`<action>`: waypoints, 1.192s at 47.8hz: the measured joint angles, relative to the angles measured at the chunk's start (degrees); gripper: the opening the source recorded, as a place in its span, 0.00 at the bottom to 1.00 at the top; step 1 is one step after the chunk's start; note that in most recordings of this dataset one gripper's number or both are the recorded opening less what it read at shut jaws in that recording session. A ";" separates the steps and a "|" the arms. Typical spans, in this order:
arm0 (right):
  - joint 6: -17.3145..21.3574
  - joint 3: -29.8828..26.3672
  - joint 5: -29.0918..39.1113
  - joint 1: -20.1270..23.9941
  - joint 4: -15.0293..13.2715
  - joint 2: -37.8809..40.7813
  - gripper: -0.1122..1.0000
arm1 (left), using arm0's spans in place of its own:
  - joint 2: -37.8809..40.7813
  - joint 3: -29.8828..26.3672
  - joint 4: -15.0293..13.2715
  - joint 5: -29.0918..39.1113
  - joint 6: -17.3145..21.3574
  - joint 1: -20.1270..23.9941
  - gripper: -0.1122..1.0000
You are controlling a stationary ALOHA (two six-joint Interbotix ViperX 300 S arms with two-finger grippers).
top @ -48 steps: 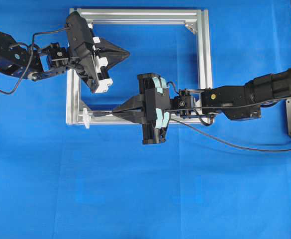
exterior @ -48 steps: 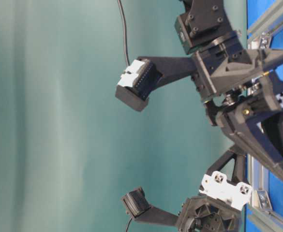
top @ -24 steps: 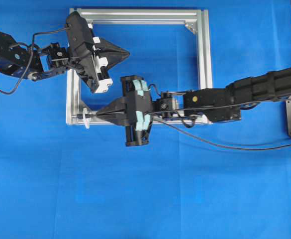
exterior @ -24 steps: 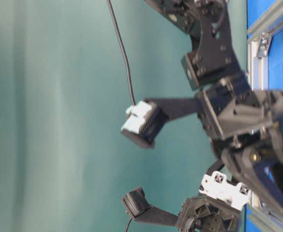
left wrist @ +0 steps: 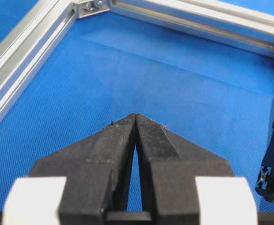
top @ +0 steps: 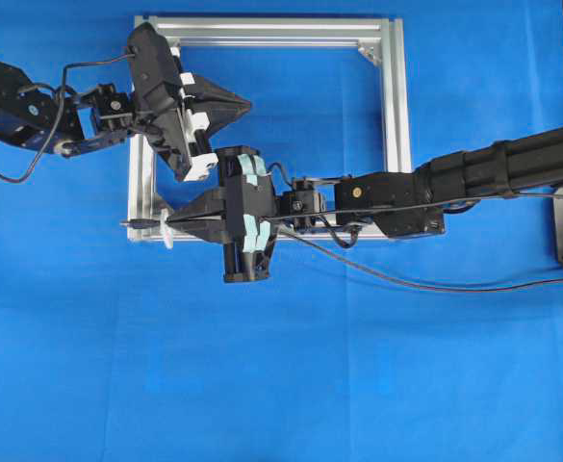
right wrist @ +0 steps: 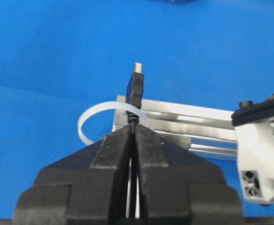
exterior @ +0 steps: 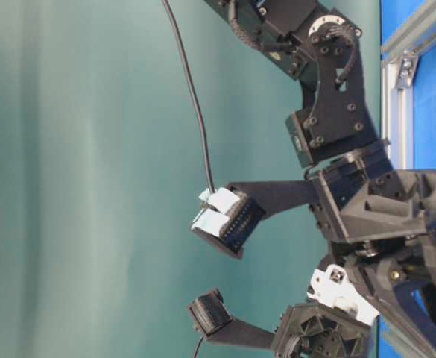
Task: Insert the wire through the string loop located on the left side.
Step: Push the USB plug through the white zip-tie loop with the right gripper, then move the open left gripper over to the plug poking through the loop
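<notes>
step: threading | right end effector (right wrist: pixel 133 133) clamped on thin black wire with silvery plug tip (right wrist: pixel 136 84), plug poking through small white string loop (right wrist: pixel 97 117) at frame's left corner | left end effector (left wrist: pixel 136 123) closed, empty | next: likely feed further, regrasp past loop

wire (right wrist: pixel 136 89) plug through string loop (right wrist: pixel 95 116), aluminium frame (right wrist: pixel 188 123) behind
</notes>
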 measured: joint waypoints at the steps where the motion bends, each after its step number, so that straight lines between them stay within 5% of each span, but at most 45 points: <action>1: 0.00 0.00 -0.09 0.09 0.00 0.00 0.10 | 0.00 0.00 0.00 0.00 0.00 -0.09 0.10; 21: -0.09 0.00 0.00 0.00 0.00 0.00 0.10 | -2.02 2.55 -0.09 0.00 0.09 0.62 0.10; 57: -0.18 0.00 0.00 0.09 0.00 0.00 0.10 | -19.34 23.12 0.00 -0.88 0.18 2.64 0.10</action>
